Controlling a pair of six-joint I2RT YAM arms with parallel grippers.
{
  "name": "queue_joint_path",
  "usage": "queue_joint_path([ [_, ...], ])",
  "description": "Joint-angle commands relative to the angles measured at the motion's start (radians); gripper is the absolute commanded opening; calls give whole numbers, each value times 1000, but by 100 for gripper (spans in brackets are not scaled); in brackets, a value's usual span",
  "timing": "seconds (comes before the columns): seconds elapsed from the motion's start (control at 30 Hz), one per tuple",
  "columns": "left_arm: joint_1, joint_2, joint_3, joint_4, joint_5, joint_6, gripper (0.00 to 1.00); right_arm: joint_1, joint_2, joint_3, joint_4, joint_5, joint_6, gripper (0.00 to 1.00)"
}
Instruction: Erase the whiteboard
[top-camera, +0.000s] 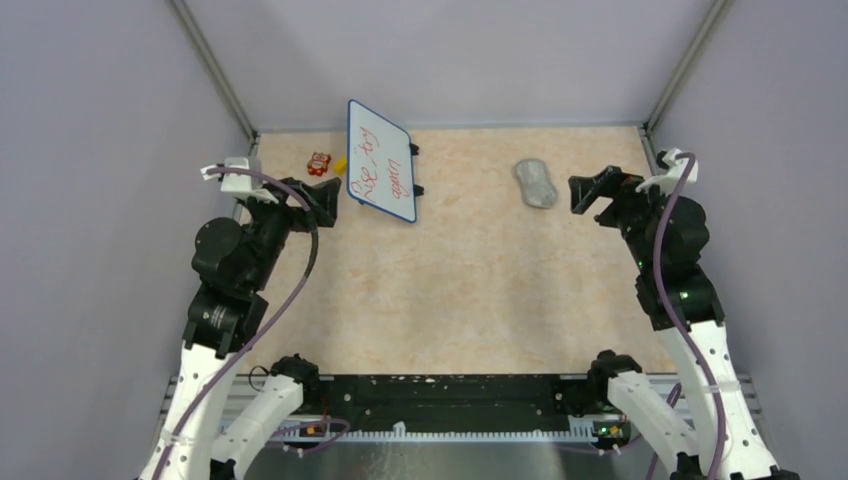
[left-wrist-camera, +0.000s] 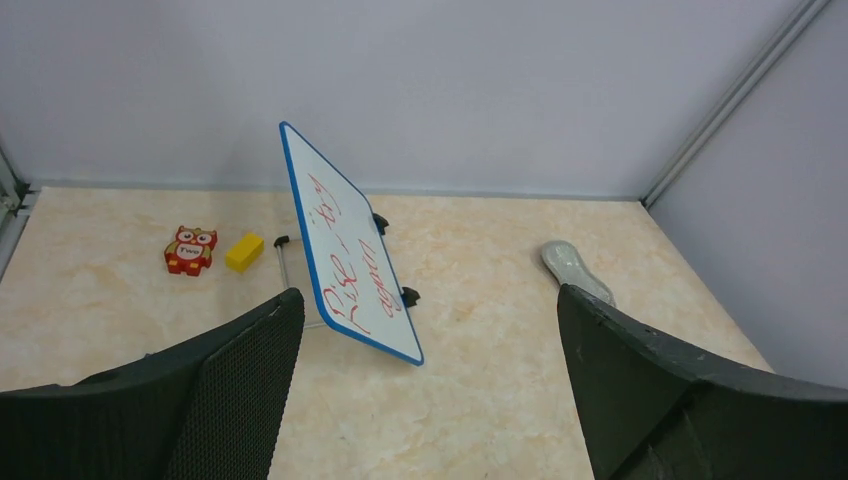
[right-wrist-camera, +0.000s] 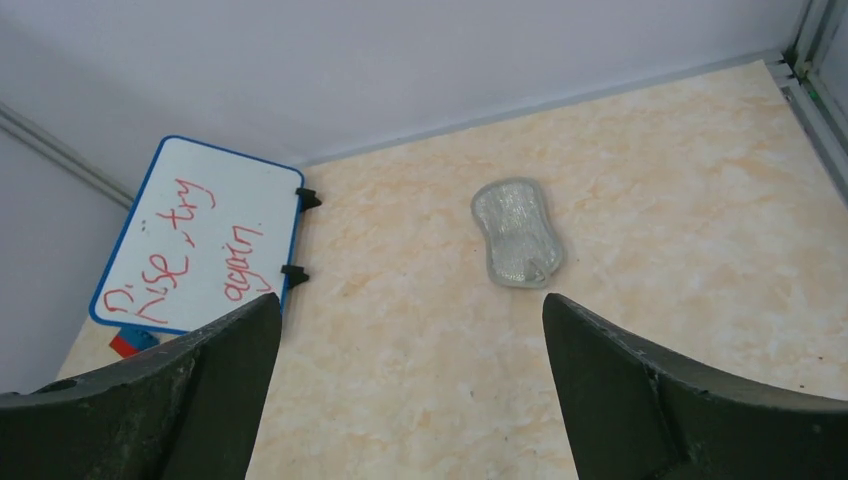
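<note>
While left fingers (left-wrist-camera: 240, 400) and right fingers (right-wrist-camera: 200, 395) gape empty, the whiteboard (top-camera: 381, 172) (blue-framed) stands tilted, red-scrawled.

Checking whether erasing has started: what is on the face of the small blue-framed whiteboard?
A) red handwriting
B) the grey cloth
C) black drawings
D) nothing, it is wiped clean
A: the small rectangular blue-framed whiteboard bears red handwriting across its white face, while the lumpy grey cloth lies apart from it.

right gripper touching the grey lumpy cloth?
Apart. Right wrist view: beige tabletop shows between the open right gripper and the grey lumpy cloth lying ahead.
</note>
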Motion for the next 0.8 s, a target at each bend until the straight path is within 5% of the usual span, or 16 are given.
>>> queue_joint_path([
  [0.0, 5, 23, -2, 6, 68, 25, 99, -5, 59, -30, 30, 41, 49, 98],
  [0.17, 5, 61, -9, -16, 104, 43, 99, -5, 138, -57, 49, 24, 110, 99],
  [0.43, 5, 116, -34, -41, 130, 87, 99, -8, 291, -180, 330, -217, 212, 99],
  [0.6, 5, 157, -53, -37, 140, 112, 99, 5, 525, -233, 649, -360, 323, 98],
  [0.77, 5, 216, -59, -5, 153, 123, 99, 95, 803, -120, 816, -359, 410, 94],
])
